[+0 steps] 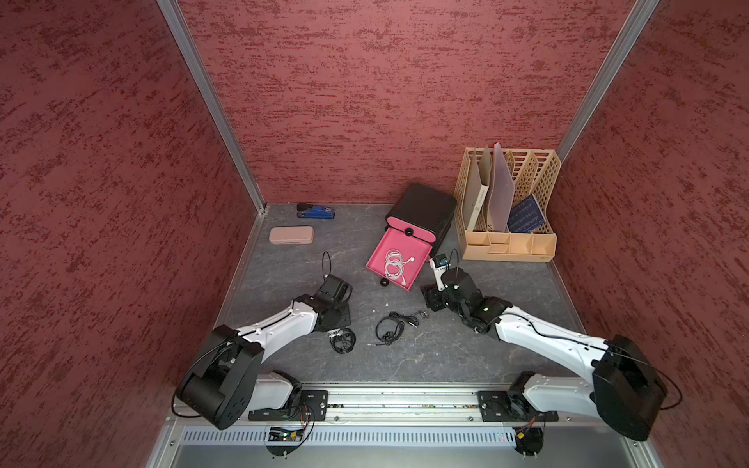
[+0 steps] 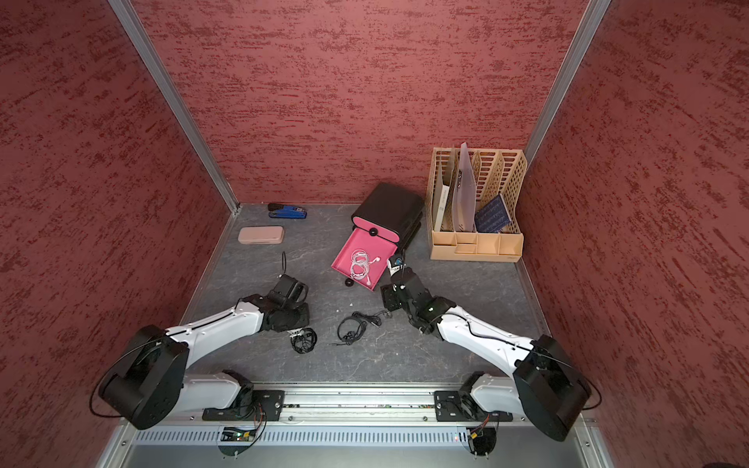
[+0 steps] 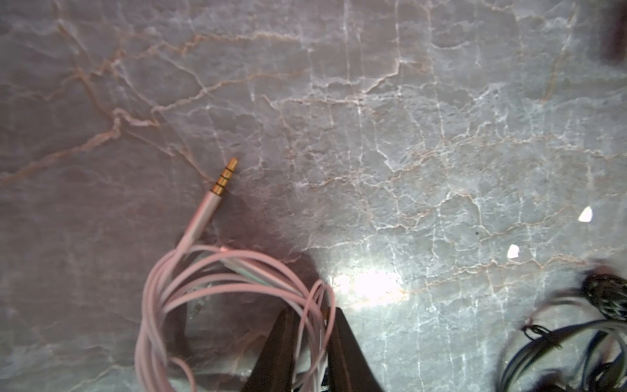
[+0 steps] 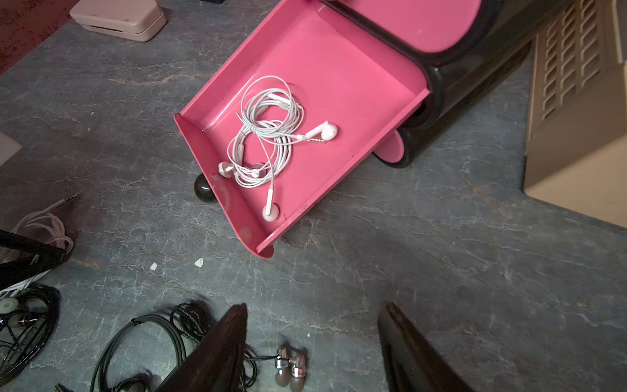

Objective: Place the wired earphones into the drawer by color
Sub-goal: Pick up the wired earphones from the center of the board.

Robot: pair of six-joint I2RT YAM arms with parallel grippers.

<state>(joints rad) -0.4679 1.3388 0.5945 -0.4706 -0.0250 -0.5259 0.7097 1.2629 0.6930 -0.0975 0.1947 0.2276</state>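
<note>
My left gripper is shut on strands of a pale, white-looking wired earphones coil lying on the table, its gold jack plug pointing away. In both top views the wrist hides that coil. Two black earphone bundles lie on the table, one beside the left gripper and one in the middle. The pink drawer stands pulled open with white earphones inside. My right gripper hangs open over the bare table, beside the drawer's near corner and just past the middle bundle's metal earbuds.
The black drawer unit sits at the back, and a beige file organiser stands to its right. A beige case and a blue stapler lie at the back left. The drawer's black knob points toward the table's middle.
</note>
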